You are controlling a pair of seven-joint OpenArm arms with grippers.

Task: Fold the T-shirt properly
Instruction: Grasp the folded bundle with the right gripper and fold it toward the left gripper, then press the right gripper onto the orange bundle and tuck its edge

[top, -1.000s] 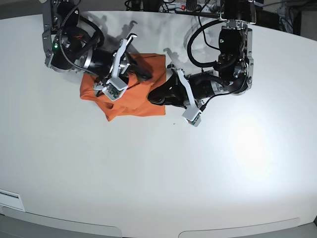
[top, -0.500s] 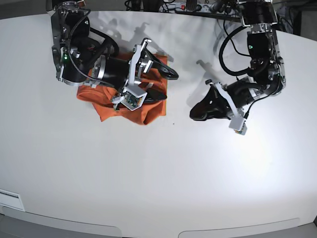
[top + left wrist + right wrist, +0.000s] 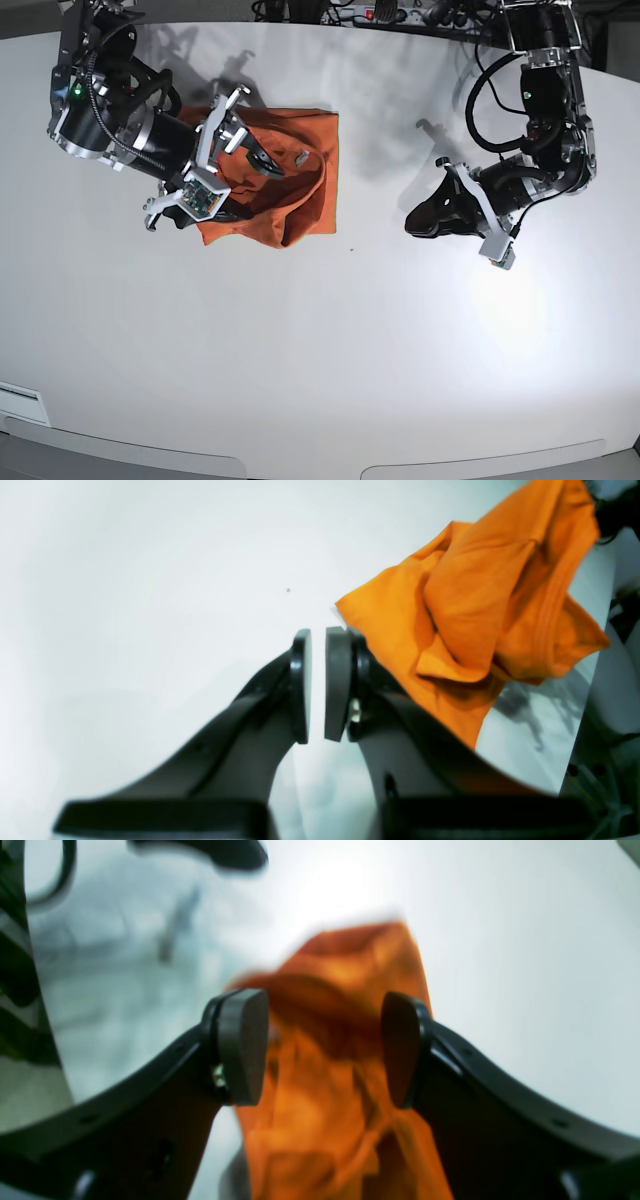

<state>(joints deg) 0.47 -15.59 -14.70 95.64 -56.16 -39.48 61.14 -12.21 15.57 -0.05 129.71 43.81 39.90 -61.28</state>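
T-shirt (image 3: 300, 190) rumpled on counter (image 3: 330, 350). Right gripper (image 3: 325, 1050) jaws wide above it; left gripper (image 3: 316, 685) jaws narrow, empty.

Lying crumpled on the surface (image 3: 330, 360), toward its far edge: the T-shirt (image 3: 300, 185). Hovering over the T-shirt's base-view left part, the right pincer (image 3: 250, 175), straddling a fold. Well apart from the T-shirt on the other side, high over bare surface, the left pincer (image 3: 412, 222).

T-shirt (image 3: 345, 1080) blurred, lower edge cropped
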